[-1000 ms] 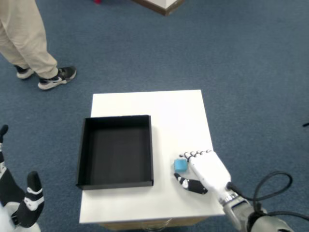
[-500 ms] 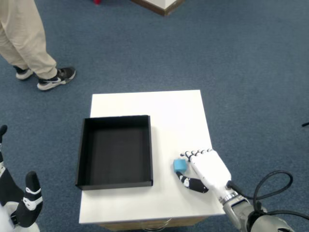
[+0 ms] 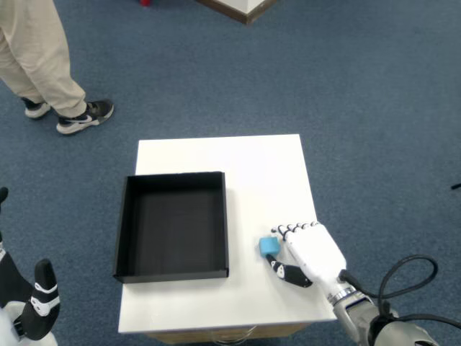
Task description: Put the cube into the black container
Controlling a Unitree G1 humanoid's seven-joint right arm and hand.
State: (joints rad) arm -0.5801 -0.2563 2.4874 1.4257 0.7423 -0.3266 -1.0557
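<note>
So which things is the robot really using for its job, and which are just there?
For the job:
- blue cube
- black container
- right hand, fingers at the cube
- white table

Just there:
- person's legs and shoes
- left hand
- black cable

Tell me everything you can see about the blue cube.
The cube is small, light blue and plain, with a matte look. It sits on the white table, just right of the black container's right wall and outside it. The right hand is against its right side, fingers at its top edge and thumb below; it is not lifted.
</note>
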